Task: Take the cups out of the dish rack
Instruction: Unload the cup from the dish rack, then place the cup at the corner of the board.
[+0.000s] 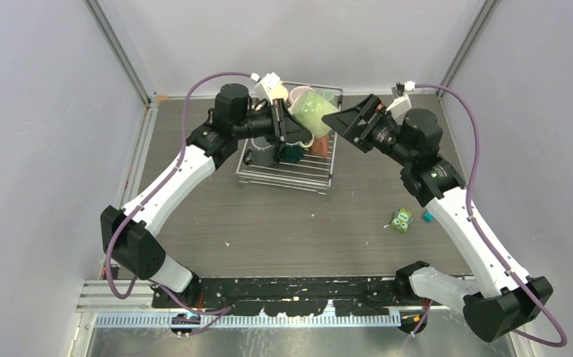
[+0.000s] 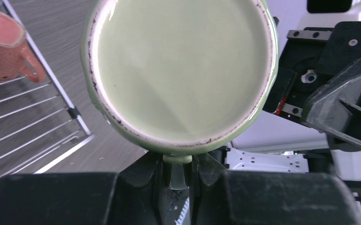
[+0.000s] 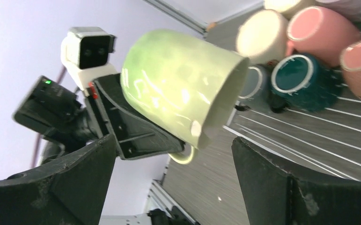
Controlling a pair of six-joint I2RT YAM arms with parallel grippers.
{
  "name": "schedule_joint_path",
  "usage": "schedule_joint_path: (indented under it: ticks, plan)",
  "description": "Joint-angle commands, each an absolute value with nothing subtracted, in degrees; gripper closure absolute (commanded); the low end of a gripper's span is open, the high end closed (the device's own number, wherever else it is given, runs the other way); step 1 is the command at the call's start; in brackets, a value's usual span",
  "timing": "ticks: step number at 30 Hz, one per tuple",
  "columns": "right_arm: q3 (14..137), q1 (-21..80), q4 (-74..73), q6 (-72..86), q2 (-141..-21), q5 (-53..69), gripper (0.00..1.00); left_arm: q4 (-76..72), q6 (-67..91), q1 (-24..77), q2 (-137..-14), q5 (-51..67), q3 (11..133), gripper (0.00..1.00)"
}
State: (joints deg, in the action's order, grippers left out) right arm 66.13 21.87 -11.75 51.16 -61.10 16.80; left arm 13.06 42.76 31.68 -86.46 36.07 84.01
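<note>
Two fingers of the left gripper [image 2: 177, 164] are clamped together on the handle of the green mug [image 2: 178, 70]. The mug hangs tipped on its side in the air, over the far right end of the rack [image 1: 290, 177] and clear of its bars.

The right gripper [image 1: 345, 119] faces the mug from the right with its fingers [image 3: 281, 187] spread wide and nothing held between them. Whether their tips touch the mug I cannot tell.

Under and behind the raised mug, several more sit on the rack: a cream mug [image 3: 262, 35], a pink mug [image 3: 321, 28], a teal mug [image 3: 300, 79] and a grey mug [image 3: 253, 82] just beside the teal one.

The rack rests on the table [image 1: 283, 230] toward its far side, between the two arms. Well apart from it, near the right arm, lies a small green toy [image 1: 400, 220].
</note>
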Motion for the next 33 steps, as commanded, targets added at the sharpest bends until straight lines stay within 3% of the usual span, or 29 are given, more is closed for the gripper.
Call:
schedule_joint_path:
  ticks: [1,13,25,28,30,31,33]
  plan:
    - [65.7,21.2,2.9,57.2,-61.7,23.1,0.05,0.6,49.1,31.4,-82.8,42.2,86.5,1.00]
    - [64.2,20.6,20.8,69.6,-66.6,26.8,0.32,-13.8,61.4,31.4,-82.7,44.9,82.2,1.00]
    - [63.3,20.6,22.6,70.2,-66.4,25.5,0.64,-22.1,69.4,31.4,-84.3,45.0,77.8,1.00]
    - [63.4,20.6,22.8,70.3,-66.9,25.3,0.76,-22.0,69.7,31.4,-84.2,45.1,77.4,1.00]
    - [63.8,20.6,22.6,70.3,-67.4,25.2,0.91,-21.0,69.7,31.4,-84.2,44.9,77.2,1.00]
    - [64.0,20.6,22.6,70.2,-67.6,25.1,0.97,-20.5,69.7,31.4,-84.2,44.8,77.1,0.97]
    - [64.2,20.6,22.6,70.1,-67.8,24.7,0.99,-20.0,69.6,31.4,-83.9,44.6,76.6,0.85]
